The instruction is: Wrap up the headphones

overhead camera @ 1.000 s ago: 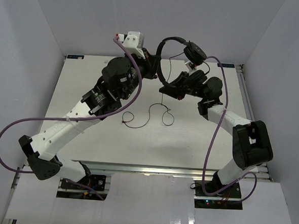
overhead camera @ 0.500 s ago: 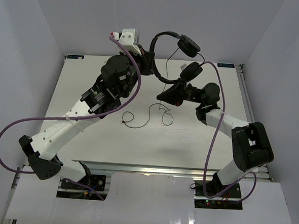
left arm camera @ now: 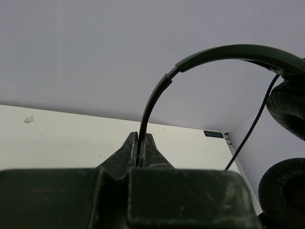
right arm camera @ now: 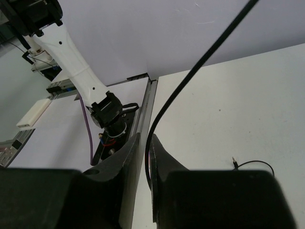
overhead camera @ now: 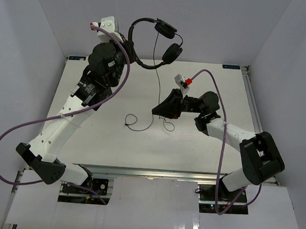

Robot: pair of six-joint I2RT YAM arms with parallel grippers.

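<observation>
The black headphones hang in the air above the table's far edge. My left gripper is shut on the thin headband, jaws pinched tight. Both earcups dangle to the right of it, and also show in the left wrist view. The thin cord drops from the earcups to my right gripper. There the jaws stand almost closed around the cord, with a narrow gap. The cord's loose end loops on the table; the plug lies there.
White table with walled sides and back. Purple robot cables arc off both arms. The left arm's base and the table's near rail show in the right wrist view.
My left gripper has carried the headphones farther back and to the left. My right gripper has moved left and nearer along the cord, and the same two loops still lie on the table.
</observation>
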